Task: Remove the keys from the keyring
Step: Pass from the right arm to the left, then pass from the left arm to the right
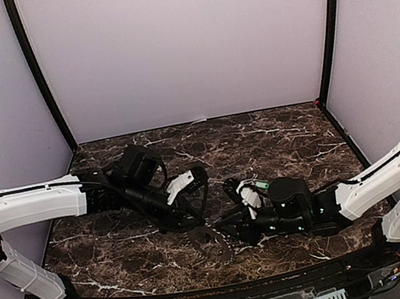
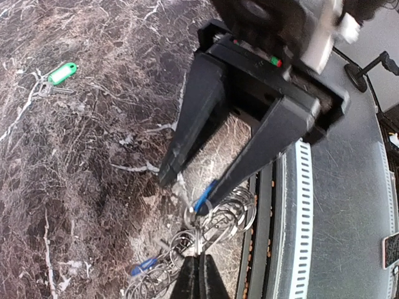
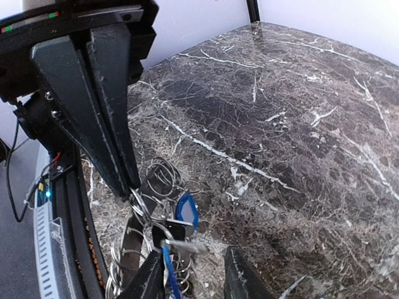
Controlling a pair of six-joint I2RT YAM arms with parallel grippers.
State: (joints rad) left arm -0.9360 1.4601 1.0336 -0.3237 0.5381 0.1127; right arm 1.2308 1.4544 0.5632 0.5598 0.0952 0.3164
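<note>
The toothed dark-grey keyring (image 1: 215, 244) lies near the front edge of the table with a bunch of wire rings (image 2: 234, 210) on it. My left gripper (image 2: 200, 269) is shut on one wire ring of that bunch. My right gripper (image 3: 194, 281) is open just beside it. A blue key (image 3: 167, 274) rests against its left finger, and a metal key blade (image 3: 190, 245) pokes into the gap. A blue-headed key (image 3: 186, 210) lies by the rings, and another blue key (image 2: 143, 266) sits among further rings. A green key (image 2: 62, 73) lies apart on the marble.
The black front rail and a white perforated strip (image 2: 303, 212) run close beside the rings. Both arms meet low over the front middle of the dark marble table (image 1: 275, 136). Purple walls close off the back and the sides.
</note>
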